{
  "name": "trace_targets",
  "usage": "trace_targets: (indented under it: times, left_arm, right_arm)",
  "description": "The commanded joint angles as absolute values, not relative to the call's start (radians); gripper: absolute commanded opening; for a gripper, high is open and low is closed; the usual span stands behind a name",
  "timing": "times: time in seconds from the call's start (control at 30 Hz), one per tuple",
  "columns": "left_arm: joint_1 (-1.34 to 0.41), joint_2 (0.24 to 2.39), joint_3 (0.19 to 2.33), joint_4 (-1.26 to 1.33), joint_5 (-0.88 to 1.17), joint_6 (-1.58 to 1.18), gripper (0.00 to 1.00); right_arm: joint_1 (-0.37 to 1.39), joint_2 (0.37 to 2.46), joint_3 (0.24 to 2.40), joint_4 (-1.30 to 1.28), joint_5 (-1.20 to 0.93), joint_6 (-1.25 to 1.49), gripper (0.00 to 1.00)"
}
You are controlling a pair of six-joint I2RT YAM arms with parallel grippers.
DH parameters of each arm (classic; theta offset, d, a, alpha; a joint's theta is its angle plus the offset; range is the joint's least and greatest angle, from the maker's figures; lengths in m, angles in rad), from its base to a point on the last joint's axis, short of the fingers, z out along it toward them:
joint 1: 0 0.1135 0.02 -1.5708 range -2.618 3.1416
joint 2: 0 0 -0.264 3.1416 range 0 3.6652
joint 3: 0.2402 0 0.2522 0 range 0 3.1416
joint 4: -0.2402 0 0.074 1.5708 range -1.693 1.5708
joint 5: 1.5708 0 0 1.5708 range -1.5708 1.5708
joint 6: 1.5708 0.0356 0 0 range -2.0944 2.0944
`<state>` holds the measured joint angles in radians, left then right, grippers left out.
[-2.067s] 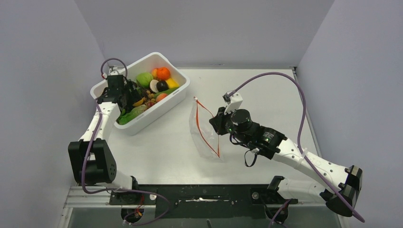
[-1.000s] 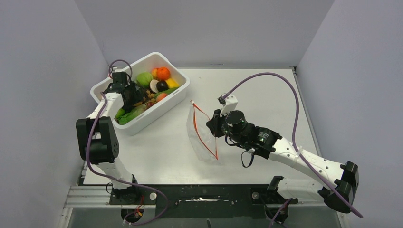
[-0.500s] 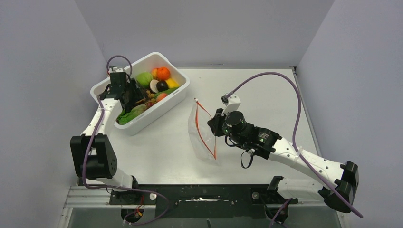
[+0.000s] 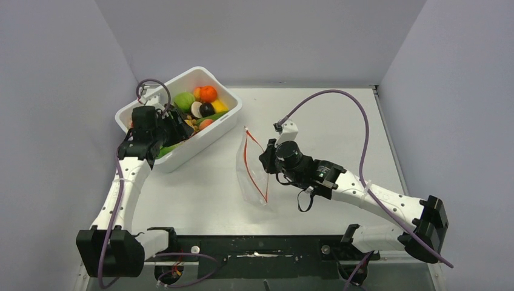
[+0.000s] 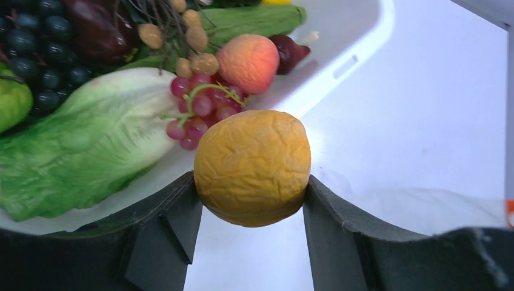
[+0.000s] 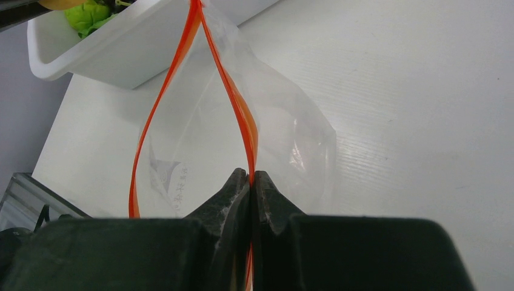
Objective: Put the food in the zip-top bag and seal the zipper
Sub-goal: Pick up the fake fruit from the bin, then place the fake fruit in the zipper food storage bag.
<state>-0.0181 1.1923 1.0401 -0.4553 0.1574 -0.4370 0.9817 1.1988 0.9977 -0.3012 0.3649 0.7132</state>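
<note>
A view from above showed a white table [image 4: 339, 121] with a white bin [image 4: 225, 116] of play food standing toward its far left. The left gripper [image 4: 173, 124] hung over the near half of the bin. From the left wrist, its two dark fingers [image 5: 176, 212] were clamped against either side of a wrinkled yellow-orange fruit [image 5: 251, 167], which was held clear above the bin's contents. Beneath and behind the fruit, inside the bin, lay a pale green lettuce [image 5: 91, 139], a bunch of red grapes [image 5: 200, 109], a peach [image 5: 248, 60], a cucumber [image 5: 254, 18] and dark grapes [image 5: 42, 48].

The zip-top bag [image 4: 251, 173] stood on the table to the right of the bin, apart from it and a little nearer the arms. Its mouth faced up and gaped open, and the red-orange zipper [image 4: 254, 170] formed a narrow loop. The right gripper [image 4: 267, 156] was at the side of the bag away from the bin. From the right wrist, its jaws were pinched tight on one strand of the zipper [image 6: 233, 103], while the other strand bowed away toward the bin. The clear pouch [image 6: 285, 133] hung crinkled below.
</note>
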Motion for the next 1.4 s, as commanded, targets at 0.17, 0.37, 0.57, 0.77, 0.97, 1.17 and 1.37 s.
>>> trace_targets:
  times: [0.17,0.37,0.57,0.77,0.97,1.17,1.37]
  left_arm:
    - [-0.029,1.021,0.979,-0.471,0.534,-0.462,0.41]
    - [-0.084,0.924,0.934,-0.345,0.641,-0.596,0.4]
    - [-0.189,0.908,0.919,-0.182,0.704,-0.749,0.37]
    - [-0.258,0.899,0.84,0.095,0.77,-0.956,0.36]
    - [-0.294,0.91,0.831,0.089,0.734,-0.947,0.37]
    - [-0.359,0.912,0.775,0.166,0.707,-0.987,0.37]
    - [-0.391,0.931,0.748,0.148,0.664,-0.967,0.37]
  right_arm:
    - [0.991,1.255,1.062,-0.195,0.372,0.74,0.0]
    - [0.991,1.304,1.084,-0.158,0.352,0.749,0.0]
    - [0.99,1.331,1.103,-0.138,0.332,0.761,0.0]
    - [0.99,1.344,1.121,-0.138,0.313,0.755,0.0]
    - [0.991,1.338,1.118,-0.12,0.296,0.764,0.0]
    - [0.99,1.346,1.129,-0.114,0.294,0.765,0.0]
    - [0.991,1.346,1.129,-0.107,0.291,0.774,0.0]
